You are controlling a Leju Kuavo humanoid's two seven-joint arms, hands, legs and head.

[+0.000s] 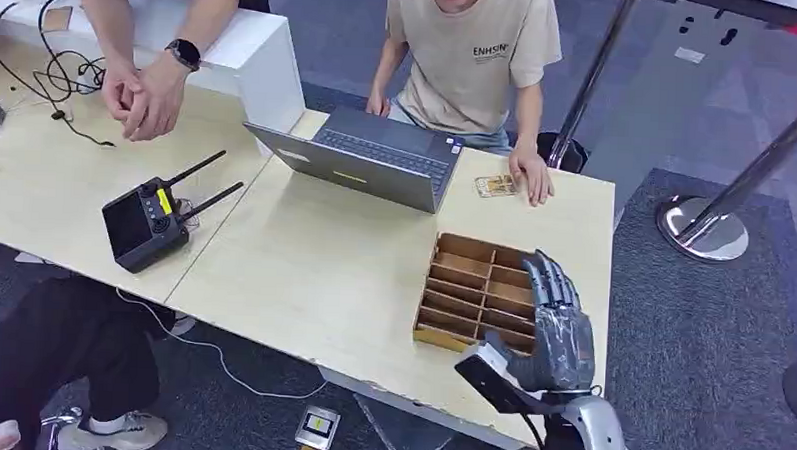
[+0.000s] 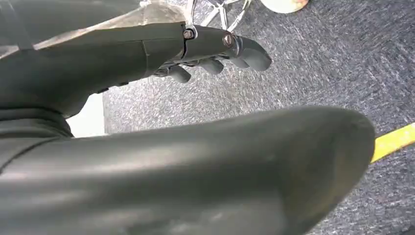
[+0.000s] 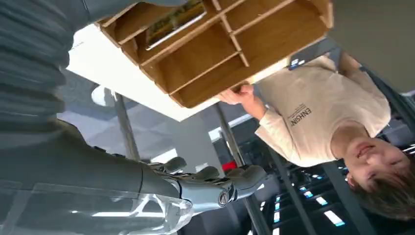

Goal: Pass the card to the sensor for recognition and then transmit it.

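A wooden box [image 1: 472,288] with several compartments sits near the table's right front corner. My right hand [image 1: 556,326] hovers over its right side with fingers stretched out and nothing in them. In the right wrist view a card [image 3: 176,17] lies in one compartment of the box [image 3: 235,54], apart from my fingers [image 3: 215,181]. A small tan card-like item [image 1: 496,185] lies on the table by a person's hand [image 1: 531,180]. My left hand [image 2: 210,49] hangs over grey carpet, its fingers loosely extended and holding nothing.
An open laptop [image 1: 372,159] stands behind the box in front of a seated person. A black controller with antennas [image 1: 149,221] lies at the left. Another person's hands [image 1: 139,96] rest on the table [image 1: 313,272] at the back left, near cables. Metal stanchion posts [image 1: 704,231] stand to the right.
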